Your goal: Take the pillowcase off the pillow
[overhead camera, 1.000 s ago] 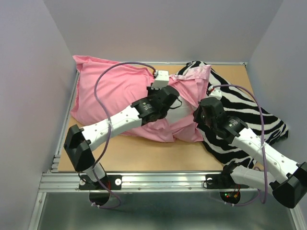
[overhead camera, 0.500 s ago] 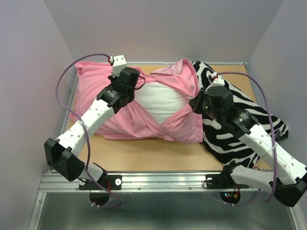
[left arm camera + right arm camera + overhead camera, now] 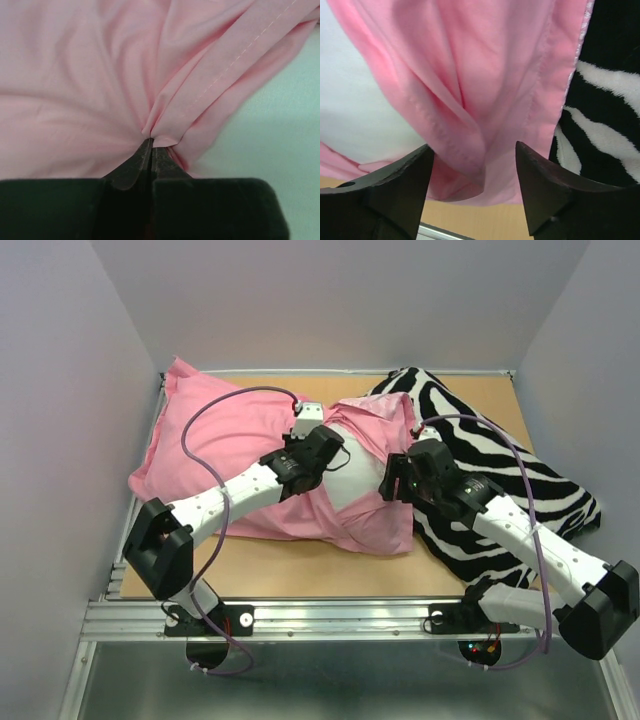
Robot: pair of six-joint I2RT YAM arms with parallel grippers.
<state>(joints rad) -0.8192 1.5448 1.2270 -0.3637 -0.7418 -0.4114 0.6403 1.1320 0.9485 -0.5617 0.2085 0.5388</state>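
The pink pillowcase [image 3: 230, 440] covers most of the white pillow [image 3: 355, 480], which shows only through the opening at the right end. My left gripper [image 3: 328, 452] sits at the opening's left side. In the left wrist view it [image 3: 151, 142] is shut on a pinched fold of pillowcase [image 3: 75, 75] near the stitched hem, with pillow [image 3: 280, 125] to the right. My right gripper [image 3: 392, 480] is at the opening's right side. In its own view it [image 3: 473, 146] is open, a hanging pillowcase fold [image 3: 495, 65] between the fingers and unclamped, beside bare pillow [image 3: 365, 110].
A black-and-white zebra-striped cloth [image 3: 500, 450] lies to the right, touching the pink cover and under the right arm; it shows again as zebra stripes [image 3: 605, 100]. The wooden table [image 3: 300, 565] is walled on three sides. A metal rail [image 3: 330, 615] runs along the front.
My left gripper has swung from the back left to the middle, still holding pink fabric. The right gripper has opened. The opening has narrowed and less white pillow shows.
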